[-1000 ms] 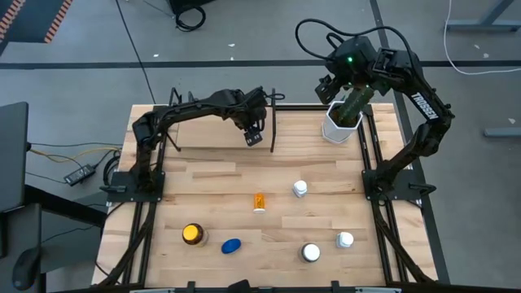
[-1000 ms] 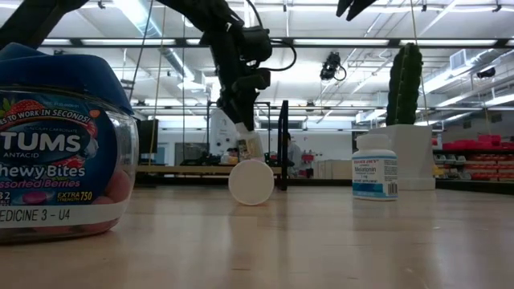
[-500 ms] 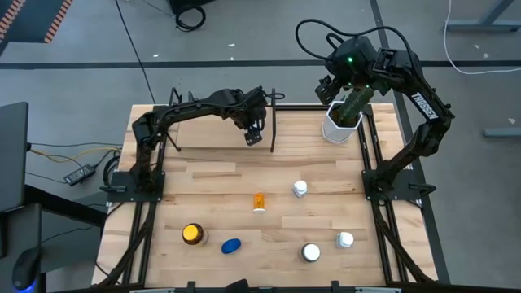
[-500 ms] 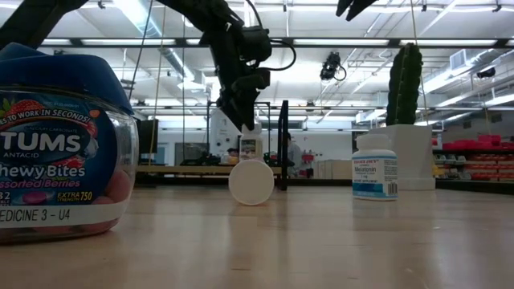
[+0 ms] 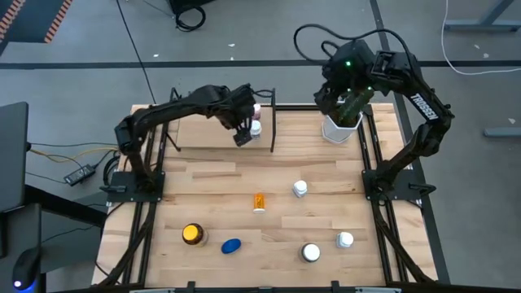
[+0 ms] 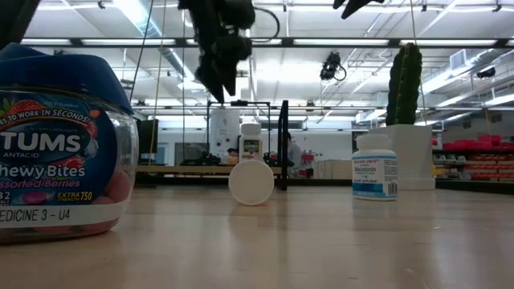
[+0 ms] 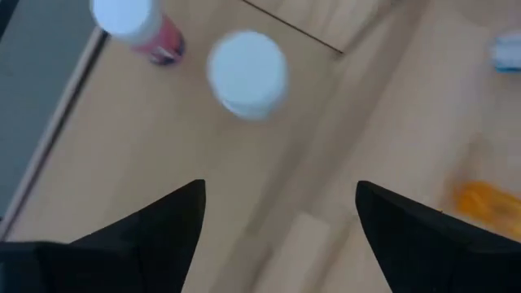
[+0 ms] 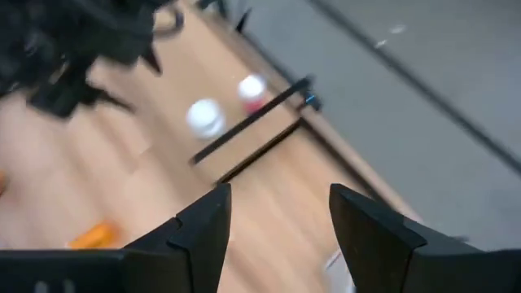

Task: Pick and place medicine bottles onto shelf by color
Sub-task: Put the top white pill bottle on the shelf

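Note:
A white-capped medicine bottle (image 5: pixel 256 128) stands upright on its base on the shelf (image 5: pixel 207 137), beside a pink one (image 5: pixel 257 108). My left gripper (image 5: pixel 242 135) hangs open above and just left of the white-capped bottle (image 7: pixel 247 73), with nothing between its fingers (image 7: pixel 175 220). My right gripper (image 8: pixel 281 220) is half open, high over the cactus pot (image 5: pixel 341 124) at the far right. On the table lie or stand white bottles (image 5: pixel 300 189) (image 5: pixel 311 253) (image 5: pixel 344 240), an orange one (image 5: pixel 259 201), a blue one (image 5: pixel 231 246) and an amber yellow-lidded one (image 5: pixel 193 234).
Thin black rods (image 5: pixel 272 122) frame the shelf right next to the white-capped bottle. In the low view a jar of antacid (image 6: pixel 56 152) fills the near left, a capped bottle (image 6: pixel 251 182) lies on its side and a labelled one (image 6: pixel 375 172) stands mid-table.
My left gripper has let go of the white-capped bottle, opened wider and risen clear of it, drifting a little toward the table's left edge. The bottle stays upright on the shelf. My right gripper has tipped slightly over the cactus pot.

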`<state>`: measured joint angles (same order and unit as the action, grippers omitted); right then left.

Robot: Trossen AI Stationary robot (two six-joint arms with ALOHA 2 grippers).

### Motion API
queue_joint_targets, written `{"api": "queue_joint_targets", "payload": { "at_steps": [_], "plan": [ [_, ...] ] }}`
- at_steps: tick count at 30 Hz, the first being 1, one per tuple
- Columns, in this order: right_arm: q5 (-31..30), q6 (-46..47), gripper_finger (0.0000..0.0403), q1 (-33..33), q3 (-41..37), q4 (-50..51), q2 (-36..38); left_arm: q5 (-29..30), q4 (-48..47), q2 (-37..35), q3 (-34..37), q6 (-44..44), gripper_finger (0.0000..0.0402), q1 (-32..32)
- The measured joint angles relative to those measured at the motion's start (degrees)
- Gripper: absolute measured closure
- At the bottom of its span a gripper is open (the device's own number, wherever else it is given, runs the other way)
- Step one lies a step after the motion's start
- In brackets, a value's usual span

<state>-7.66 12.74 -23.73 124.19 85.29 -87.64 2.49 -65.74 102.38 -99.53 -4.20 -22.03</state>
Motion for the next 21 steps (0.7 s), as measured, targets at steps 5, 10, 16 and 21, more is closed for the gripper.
{"api": "queue_joint_targets", "payload": {
  "at_steps": [5, 10, 16, 21],
  "plan": [
    [8.8, 4.0, 0.0176, 4.7, -8.4, 2.3, 0.0, 0.1, -1.1, -5.1, 0.0, -9.4, 0.0078, 5.5],
    [10.1, 8.5, 0.0135, 12.1, -21.0, 0.0, 0.0, 4.3, -0.7, -9.1, 0.6, -19.2, 0.0092, 13.2],
    [12.6, 17.3, 0.0084, 20.0, -32.8, -8.4, 0.0, 5.6, -2.2, -11.4, 1.6, -25.6, 0.0107, 22.4],
    [11.8, 26.2, 0.0066, 25.3, -38.2, -13.9, 0.0, 5.2, -4.9, -12.8, 1.6, -26.9, 0.0108, 28.9]
  ]
}}
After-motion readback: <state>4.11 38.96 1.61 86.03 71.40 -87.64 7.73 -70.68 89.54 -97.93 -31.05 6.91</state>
